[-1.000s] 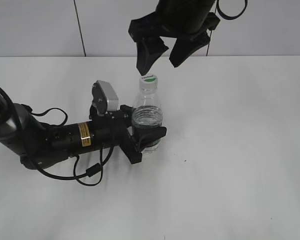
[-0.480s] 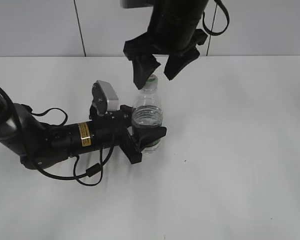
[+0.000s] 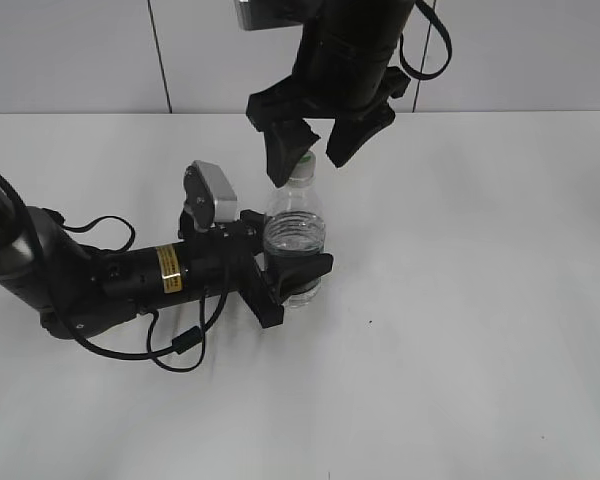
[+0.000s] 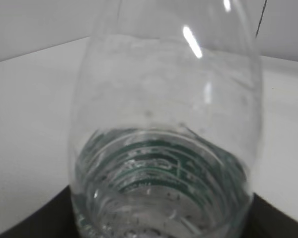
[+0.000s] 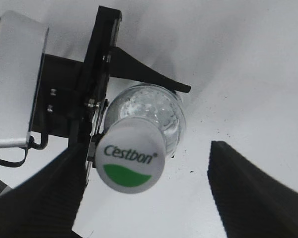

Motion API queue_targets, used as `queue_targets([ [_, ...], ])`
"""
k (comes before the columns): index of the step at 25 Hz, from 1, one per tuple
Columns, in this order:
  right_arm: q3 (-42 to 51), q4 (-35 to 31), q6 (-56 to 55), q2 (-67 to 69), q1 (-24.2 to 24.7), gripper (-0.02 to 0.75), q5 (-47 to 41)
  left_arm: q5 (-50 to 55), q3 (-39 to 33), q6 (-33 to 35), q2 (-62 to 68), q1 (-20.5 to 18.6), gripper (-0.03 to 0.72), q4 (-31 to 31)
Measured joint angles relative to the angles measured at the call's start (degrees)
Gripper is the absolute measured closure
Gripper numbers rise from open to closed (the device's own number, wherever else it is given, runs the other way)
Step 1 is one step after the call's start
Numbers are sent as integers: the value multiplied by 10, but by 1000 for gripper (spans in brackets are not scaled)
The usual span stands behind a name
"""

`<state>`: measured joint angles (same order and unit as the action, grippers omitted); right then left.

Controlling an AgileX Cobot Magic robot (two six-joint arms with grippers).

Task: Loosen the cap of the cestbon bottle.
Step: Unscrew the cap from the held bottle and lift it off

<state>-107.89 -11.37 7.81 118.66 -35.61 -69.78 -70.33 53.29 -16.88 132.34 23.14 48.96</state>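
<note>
The clear cestbon bottle (image 3: 294, 235) stands upright on the white table, and my left gripper (image 3: 292, 278) is shut around its lower body. The left wrist view is filled by the bottle (image 4: 164, 148) with a green tint seen in the clear plastic. The white cap (image 5: 130, 162) with its green mark and "Cestbon" print sits on the neck; in the exterior view the cap (image 3: 304, 159) peeks out beside a finger. My right gripper (image 3: 308, 158) is open and hangs over the cap, its left finger close beside the cap and its right finger well apart from it.
The left arm (image 3: 90, 280) with its wrist camera (image 3: 212, 197) lies low across the table's left side. The white table (image 3: 480, 300) runs to a grey wall at the back.
My right gripper has come down and slightly left, from above the cap to the cap's level. The bottle and the left gripper have stayed still.
</note>
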Motion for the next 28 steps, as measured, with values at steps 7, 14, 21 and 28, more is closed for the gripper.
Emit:
queue_targets([
  [7,0,-1,1,0,0,187,0,0,0,0,0,0,286,0],
  [14,0,-4,1,0,0,349,0,0,0,0,0,0,286,0],
  [21,-1,-7,35,0,-2,439,0,0,0,0,0,0,286,0],
  [28,-1,-6,230,0,-3,439,0,0,0,0,0,0,286,1],
])
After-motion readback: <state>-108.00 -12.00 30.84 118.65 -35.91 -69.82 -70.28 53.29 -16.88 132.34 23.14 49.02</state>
